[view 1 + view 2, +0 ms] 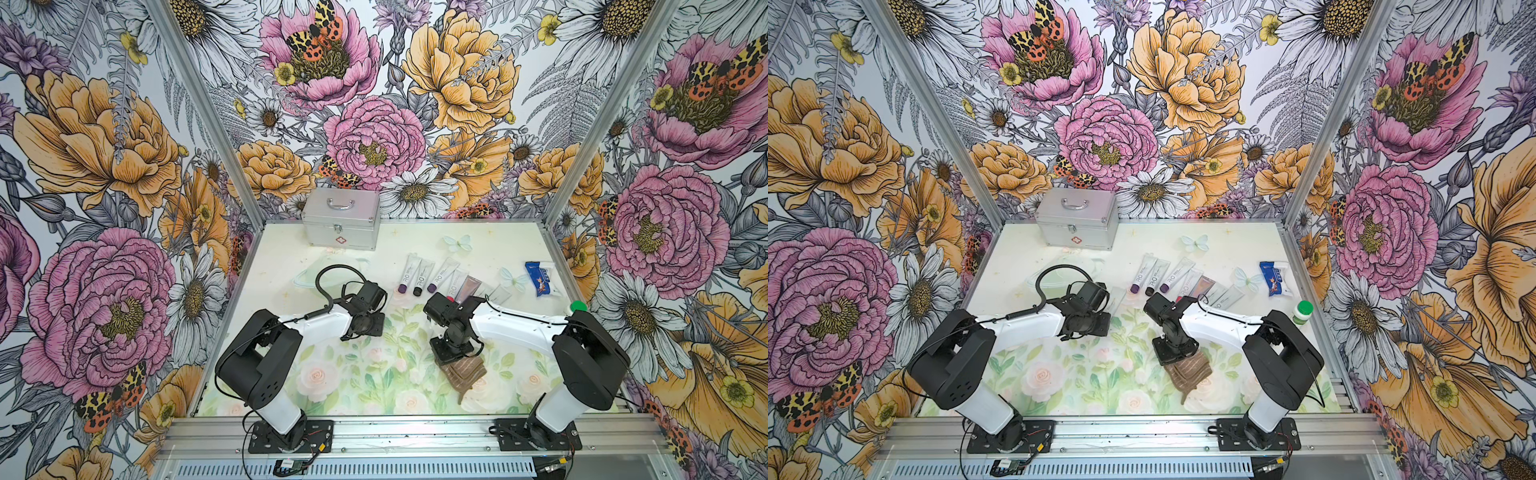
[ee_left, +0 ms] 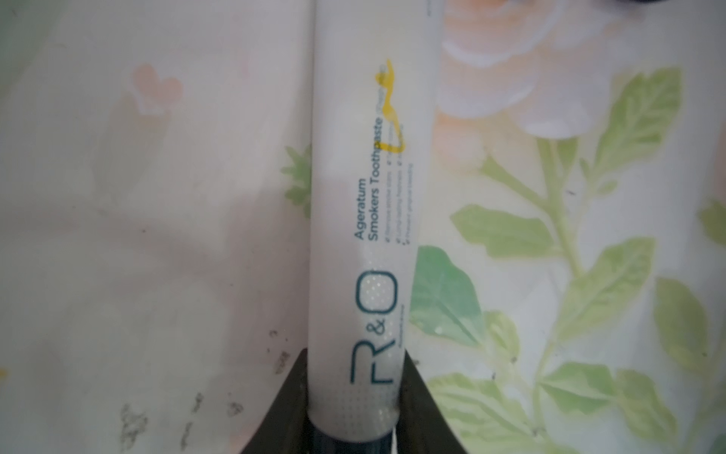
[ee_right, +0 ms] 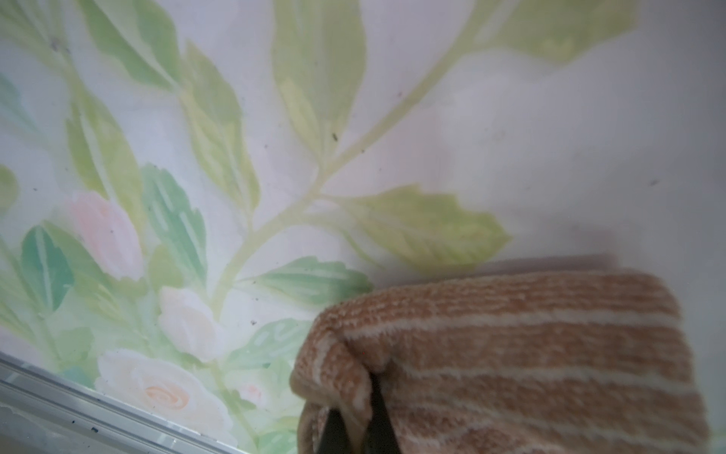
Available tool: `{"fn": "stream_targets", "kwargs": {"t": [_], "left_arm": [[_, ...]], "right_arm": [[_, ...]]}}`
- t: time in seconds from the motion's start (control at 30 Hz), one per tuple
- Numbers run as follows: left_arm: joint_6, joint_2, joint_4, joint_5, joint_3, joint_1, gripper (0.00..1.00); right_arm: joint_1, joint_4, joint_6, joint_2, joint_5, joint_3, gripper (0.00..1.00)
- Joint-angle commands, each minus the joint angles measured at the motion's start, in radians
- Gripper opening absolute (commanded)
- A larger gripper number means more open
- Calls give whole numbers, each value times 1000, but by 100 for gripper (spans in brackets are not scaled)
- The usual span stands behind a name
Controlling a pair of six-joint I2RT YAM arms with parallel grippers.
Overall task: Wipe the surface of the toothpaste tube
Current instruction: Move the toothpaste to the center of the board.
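Note:
A white toothpaste tube [image 2: 365,236] lettered "R&O" carries a yellow smear [image 2: 389,110] on its upper half. It is held above the floral mat, and my left gripper [image 2: 354,365] is shut on its cap end, one dark finger on each side. In a top view the tube [image 1: 1116,297] pokes out past the left gripper [image 1: 1105,319]. A brown striped cloth [image 3: 530,353] is bunched between the fingers of my right gripper [image 3: 355,412], which is shut on it. In both top views the cloth [image 1: 463,374] hangs at the mat's front, just right of centre, not far from the tube.
A silver case [image 1: 340,218] stands at the back. Several more tubes [image 1: 415,274] lie in a row behind the arms. On the right are a blue packet [image 1: 540,278] and a green-capped bottle [image 1: 577,307]. A metal rail [image 1: 415,432] bounds the front.

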Motion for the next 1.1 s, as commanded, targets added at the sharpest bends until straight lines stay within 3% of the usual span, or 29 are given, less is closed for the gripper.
{"fn": "stream_targets", "kwargs": {"t": [0.0,0.3,0.5,0.77,1.07], "left_arm": [[-99,-57,-6,-22,-41,-94,32],[-296,-89,-13,-112,-160,-409,33],[-262,-14,-9,-163,-121,-581,33],[-230,42,27,-180,-107,-616,34],[-240,-116,89,-177,-199,-578,56]], "right_arm": [[-12,1,-12,-19,0,16,0],[-47,-27,-32,-29,-11,35,0],[-72,-31,-44,-23,-34,41,0],[-89,-42,-49,-28,-44,53,0],[-98,-47,-54,-25,-44,62,0]]}}
